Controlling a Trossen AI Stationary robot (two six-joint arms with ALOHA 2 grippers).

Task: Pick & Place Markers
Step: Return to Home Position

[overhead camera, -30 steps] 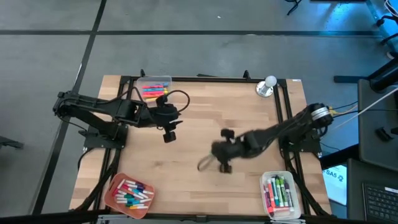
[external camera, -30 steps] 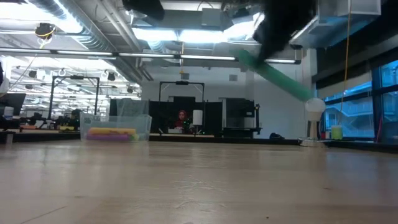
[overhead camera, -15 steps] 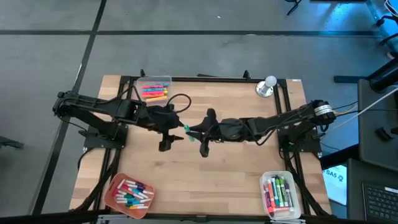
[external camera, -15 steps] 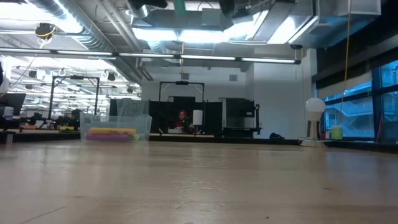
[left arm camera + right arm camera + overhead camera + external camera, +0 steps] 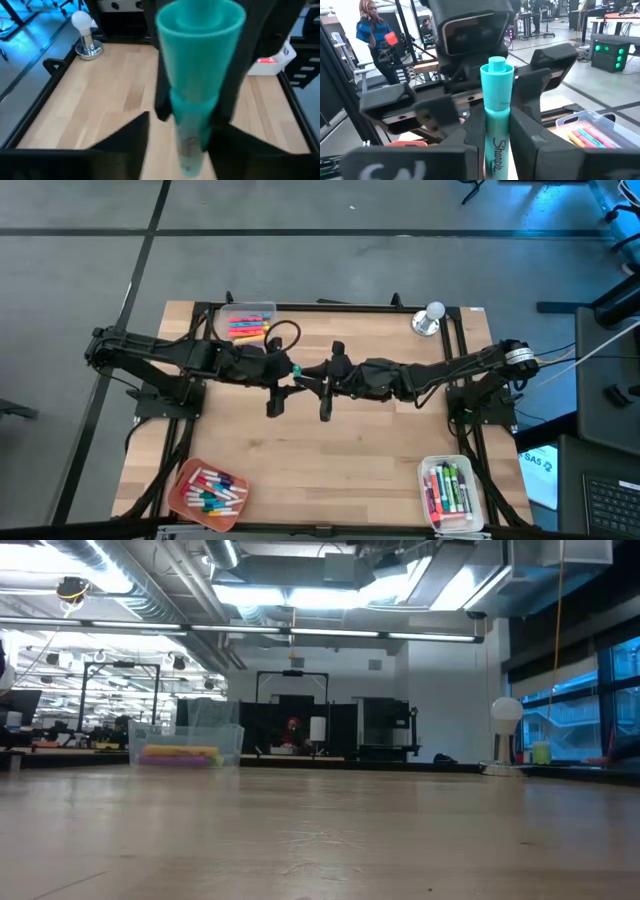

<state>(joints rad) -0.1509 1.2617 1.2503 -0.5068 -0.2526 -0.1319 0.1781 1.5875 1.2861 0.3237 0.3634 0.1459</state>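
The right claw [image 5: 322, 383] gripped a teal highlighter [image 5: 496, 100] above mid-table, its tip between the left claw's [image 5: 281, 380] spread fingers, contact unclear; near left sat an orange bin [image 5: 178, 477] of markers [image 5: 208, 490], near right a white bin [image 5: 452, 460], far back a clear bin [image 5: 250, 306] and a light bulb.

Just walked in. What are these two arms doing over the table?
The two arms meet above the middle of the wooden table. The right gripper is clamped on a teal marker and holds it out to the left gripper, which sits right at its other end, so it looks like a hand-over. Other markers lie in an orange bin and a white and a clear bin at the table's edges.
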